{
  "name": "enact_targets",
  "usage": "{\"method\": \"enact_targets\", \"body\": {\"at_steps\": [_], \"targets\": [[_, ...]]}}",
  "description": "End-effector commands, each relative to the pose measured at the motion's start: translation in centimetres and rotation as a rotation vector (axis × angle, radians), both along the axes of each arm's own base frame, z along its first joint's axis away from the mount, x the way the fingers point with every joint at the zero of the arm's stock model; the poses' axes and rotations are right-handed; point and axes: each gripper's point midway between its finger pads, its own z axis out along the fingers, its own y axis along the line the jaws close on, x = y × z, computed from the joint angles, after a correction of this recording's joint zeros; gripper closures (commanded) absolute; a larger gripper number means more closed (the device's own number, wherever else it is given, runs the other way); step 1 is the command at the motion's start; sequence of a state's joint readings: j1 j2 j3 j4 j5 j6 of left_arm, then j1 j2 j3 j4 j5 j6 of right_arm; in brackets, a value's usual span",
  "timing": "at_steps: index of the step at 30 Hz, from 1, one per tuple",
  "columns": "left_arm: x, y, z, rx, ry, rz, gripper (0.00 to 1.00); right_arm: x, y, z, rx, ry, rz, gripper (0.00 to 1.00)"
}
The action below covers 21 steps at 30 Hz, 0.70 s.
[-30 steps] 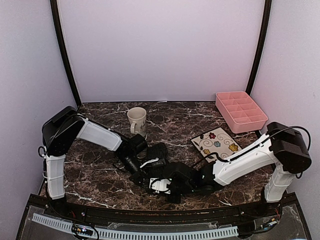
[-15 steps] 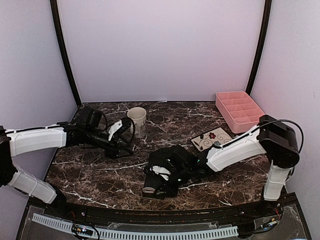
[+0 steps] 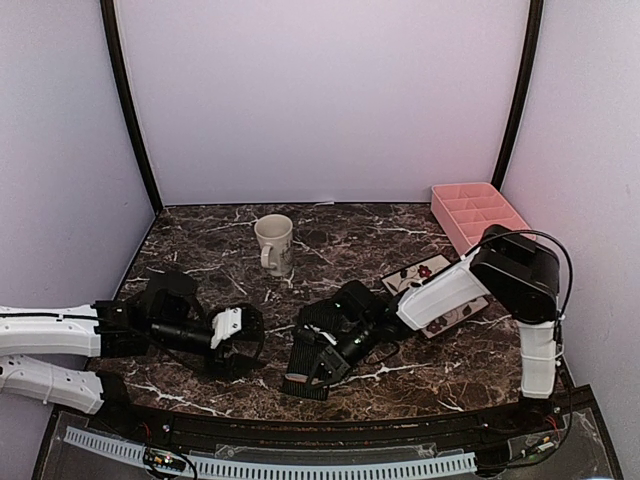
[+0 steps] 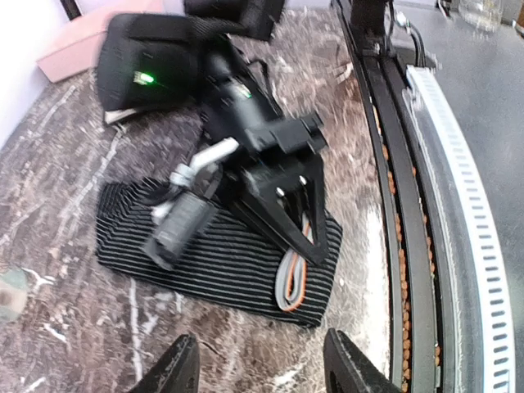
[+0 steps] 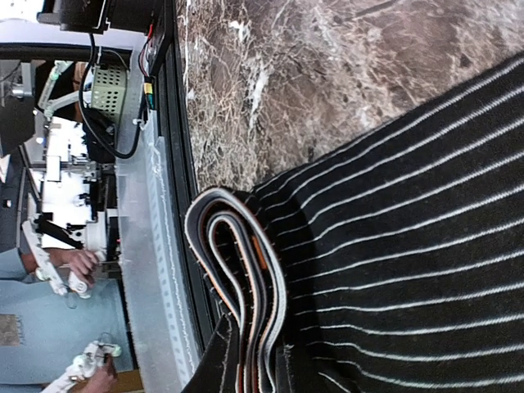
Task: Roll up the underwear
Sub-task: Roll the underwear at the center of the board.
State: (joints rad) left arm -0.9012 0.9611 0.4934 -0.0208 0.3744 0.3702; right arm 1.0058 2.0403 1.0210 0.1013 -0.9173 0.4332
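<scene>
The black ribbed underwear [image 3: 298, 360] lies folded near the table's front edge, with thin pale stripes and a grey and orange waistband. My right gripper [image 3: 312, 372] is shut on the folded waistband end; in the right wrist view the gripper [image 5: 254, 368] pinches the layered band [image 5: 246, 270]. My left gripper [image 3: 250, 342] is open and empty, well above the table just left of the garment. In the left wrist view its gripper [image 4: 262, 372] faces the underwear [image 4: 205, 262] with a strip of table between. The pale pink underwear is out of view.
A cream mug [image 3: 274, 243] stands at the back centre. A pink divided tray [image 3: 482, 220] sits at the back right. The flowered plate [image 3: 420, 275] lies partly under my right arm. The black front rail [image 4: 426, 246] runs close by the garment.
My left gripper let go of the underwear, swung out to the left by the mug, then moved to the near left, higher than before. My right gripper held the garment in about the same place.
</scene>
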Motion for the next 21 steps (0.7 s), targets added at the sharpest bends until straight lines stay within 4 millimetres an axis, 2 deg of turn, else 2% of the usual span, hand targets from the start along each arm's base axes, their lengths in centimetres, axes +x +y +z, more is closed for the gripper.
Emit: {"method": "enact_targets", "body": {"at_steps": [1,7,16,21], "targets": [[-0.9,-1.2,-2.3,0.044,-0.043,-0.029,0.46,0.8,-0.6,-1.6,-0.070,0.091,-0.028,1.00],[-2.7,-4.1,-5.7,0.164,-0.100,-0.155,0.48,1.2,-1.0,-2.8,-0.124,0.105,-0.018,1.00],[-2.9,-6.7,-7.6,0.192,-0.126,-0.230,0.52,1.3,-1.1,-3.3,-0.147,0.118,-0.020,1.00],[-3.1,-7.1,-9.1,0.231,-0.113,-0.259,0.56,1.5,-1.1,-3.3,-0.150,0.115,-0.019,1.00]]}}
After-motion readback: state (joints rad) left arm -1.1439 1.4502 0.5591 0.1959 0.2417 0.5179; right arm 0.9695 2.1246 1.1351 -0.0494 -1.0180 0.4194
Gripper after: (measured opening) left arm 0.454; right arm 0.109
